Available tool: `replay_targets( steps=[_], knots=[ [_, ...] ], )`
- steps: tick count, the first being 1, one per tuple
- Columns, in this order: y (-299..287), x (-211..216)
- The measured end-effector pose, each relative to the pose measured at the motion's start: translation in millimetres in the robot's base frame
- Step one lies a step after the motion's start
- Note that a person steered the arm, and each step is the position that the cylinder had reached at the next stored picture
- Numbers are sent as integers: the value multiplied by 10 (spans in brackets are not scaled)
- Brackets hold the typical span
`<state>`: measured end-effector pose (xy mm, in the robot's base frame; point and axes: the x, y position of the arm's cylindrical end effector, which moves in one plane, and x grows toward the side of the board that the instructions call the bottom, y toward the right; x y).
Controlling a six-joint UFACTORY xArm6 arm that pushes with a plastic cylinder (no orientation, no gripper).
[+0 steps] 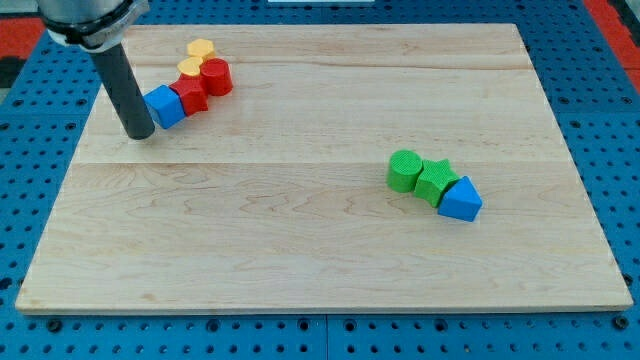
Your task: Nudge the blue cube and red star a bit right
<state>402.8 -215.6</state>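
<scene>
The blue cube (166, 105) sits near the view's top left on the wooden board (320, 230). The red star (191, 96) touches its right side. My tip (138, 134) rests on the board just left of and slightly below the blue cube, touching or nearly touching it. The dark rod rises from there toward the view's top left.
A red cylinder (216, 76) touches the red star's upper right. Two yellow blocks (196, 58) sit just above them. At the view's right a green cylinder (405, 170), a green star (433, 182) and a blue triangular block (460, 199) lie in a row.
</scene>
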Motion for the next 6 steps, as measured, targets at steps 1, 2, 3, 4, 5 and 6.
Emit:
replay_targets(
  steps=[1, 2, 3, 4, 5, 6],
  knots=[
    [363, -14],
    [312, -25],
    [78, -54],
    [61, -167],
    [68, -118],
    [336, -118]
  ],
)
